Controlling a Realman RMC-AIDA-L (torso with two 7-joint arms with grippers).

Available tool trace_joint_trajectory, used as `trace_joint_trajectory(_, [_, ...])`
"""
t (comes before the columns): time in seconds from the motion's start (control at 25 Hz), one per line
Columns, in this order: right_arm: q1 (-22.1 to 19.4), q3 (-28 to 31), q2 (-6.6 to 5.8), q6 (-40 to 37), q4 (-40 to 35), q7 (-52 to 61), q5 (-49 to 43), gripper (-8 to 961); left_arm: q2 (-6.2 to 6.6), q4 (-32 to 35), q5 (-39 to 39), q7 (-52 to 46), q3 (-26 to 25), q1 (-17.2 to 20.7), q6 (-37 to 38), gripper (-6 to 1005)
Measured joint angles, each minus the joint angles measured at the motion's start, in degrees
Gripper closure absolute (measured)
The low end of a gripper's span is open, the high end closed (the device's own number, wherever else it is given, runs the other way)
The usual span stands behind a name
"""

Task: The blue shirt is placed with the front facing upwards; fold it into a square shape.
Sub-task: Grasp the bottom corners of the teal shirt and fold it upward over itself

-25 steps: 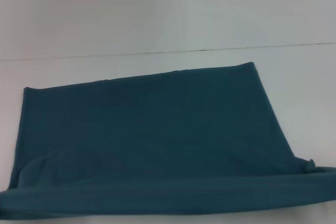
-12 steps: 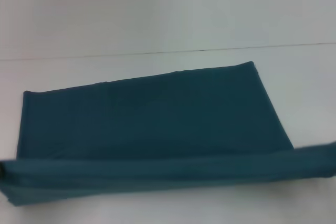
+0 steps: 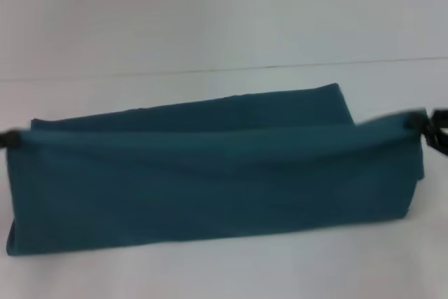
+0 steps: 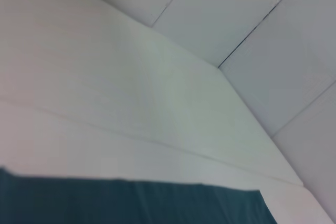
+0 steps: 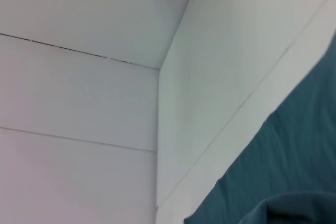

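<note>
Gripping one corner of the blue shirt (image 3: 210, 180), the left gripper (image 3: 8, 139) shows only as a small dark bit at the shirt's left end in the head view. It is pinched tight on the cloth there. The right gripper (image 3: 425, 128) is at the shirt's other end, dark and partly cut off by the picture's side, and it is clamped on that corner too. Between the two, the shirt's near edge is lifted up and pulled into a long straight line. From that line the cloth hangs down like a curtain, and its bottom touches the white table (image 3: 210, 26). Behind the lifted part, more of the shirt lies flat on the table, with its far right corner peeking out. No letters show on the cloth. In the left wrist view the shirt (image 4: 131, 203) is a dark blue band on the table (image 4: 105, 103). In the right wrist view the shirt (image 5: 294, 156) fills one corner, next to the table's pale top (image 5: 220, 77).
</note>
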Motion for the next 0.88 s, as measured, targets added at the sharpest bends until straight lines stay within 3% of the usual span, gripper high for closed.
trace_joint_trajectory(0.4, [7.23,-2.35,-3.53,13.03,7.27,-1.28,0.39,852,4.04,13.57,1.07,2.93,5.00,-9.61,-15.66,1000])
trace_joint_trajectory(0.64, [10.41,-4.59,-3.82,20.54,11.10,-2.46,0.38,852,4.38,17.40,1.13,2.60,9.75,-11.95,-24.03,999])
trace_joint_trajectory(0.88, [12.68,-7.39,-3.79,28.95,13.92,-3.43,0.37,852,4.42,19.63,2.43,1.69,10.24,-12.57,-29.12,999])
